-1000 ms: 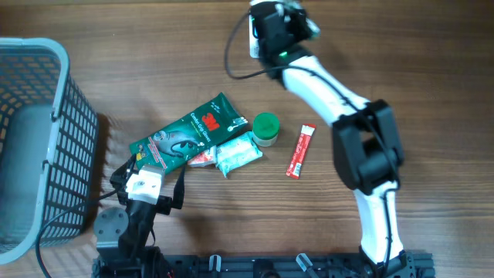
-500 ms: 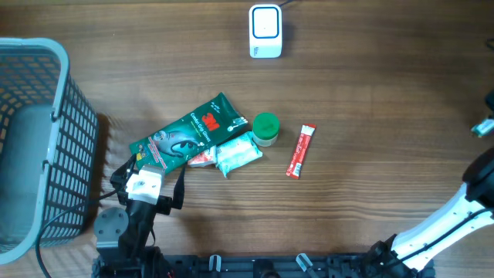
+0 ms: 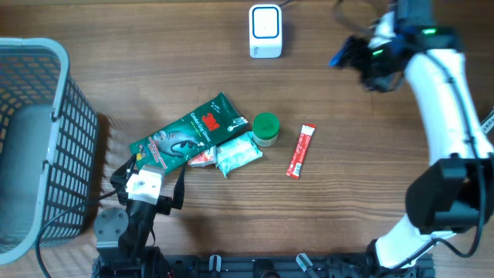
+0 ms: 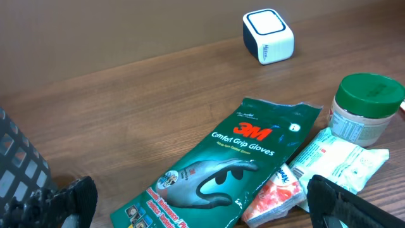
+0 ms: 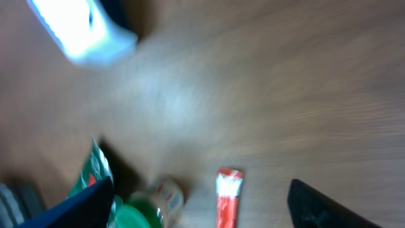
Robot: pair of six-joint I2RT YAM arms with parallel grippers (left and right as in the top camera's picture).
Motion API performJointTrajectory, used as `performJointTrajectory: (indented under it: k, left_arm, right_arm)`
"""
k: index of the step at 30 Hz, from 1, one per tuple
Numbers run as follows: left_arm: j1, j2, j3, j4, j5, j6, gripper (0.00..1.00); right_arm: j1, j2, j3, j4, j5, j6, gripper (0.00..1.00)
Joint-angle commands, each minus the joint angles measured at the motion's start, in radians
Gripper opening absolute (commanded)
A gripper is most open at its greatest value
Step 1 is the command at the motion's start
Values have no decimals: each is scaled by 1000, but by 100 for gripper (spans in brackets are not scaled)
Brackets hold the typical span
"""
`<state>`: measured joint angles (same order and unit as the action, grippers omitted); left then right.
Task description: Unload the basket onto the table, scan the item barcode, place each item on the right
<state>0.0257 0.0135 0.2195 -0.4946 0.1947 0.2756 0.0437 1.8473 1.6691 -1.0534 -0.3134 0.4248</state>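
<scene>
The white scanner stands at the table's back edge; it also shows as a white cube and a blurred white block. Mid-table lie a green 3M gloves pack, a green-lidded jar, a white-teal tissue pack, an orange packet and a red sachet. My left gripper is open just in front of the gloves pack. To the right of the scanner, my right gripper hovers open and empty.
A grey mesh basket fills the left side of the table. The scanner's cable runs off the back edge. Bare wood lies right of the red sachet and between the items and the scanner.
My right arm has left the scanner, swung out past the right edge and come back to hover right of the scanner. The mid-table items and the left arm have not moved.
</scene>
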Motion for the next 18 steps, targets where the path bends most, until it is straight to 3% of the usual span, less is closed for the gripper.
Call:
performJointTrajectory:
  k: [1,4,7,8,10,12,13,16,18]
  left_arm:
    - [5,-7,-5,3,-5,8,100]
    - [5,-7,-5,3,-5,8,100]
    - [5,-7,-5,3,-5,8,100]
    - [5,-7,-5,3,-5,8,100]
    - [5,-7,-5,3,-5,8,100]
    - [5,-7,-5,3,-5,8,100]
    - [5,-7,-5,3,-5,8,100]
    - [5,-7,-5,3,-5,8,100]
    - [5,-7,-5,3,-5,8,100]
  right_arm:
    - [173,13,-137,23,79,39,77]
    - [271,13,-237,47,229,239,71]
    - [290,13,-253,48,158,255,70]
    - [290,13,-247,43,117,248,73]
    - [290,11,-205,21,47,225,96]
    - [291,7,-158,5,-56,239,100]
    - [294,7,-147,5,-106,288,100]
    - [320,8,-151,40,-121,672,100]
    - [346,10,-158,111,-103,814,100]
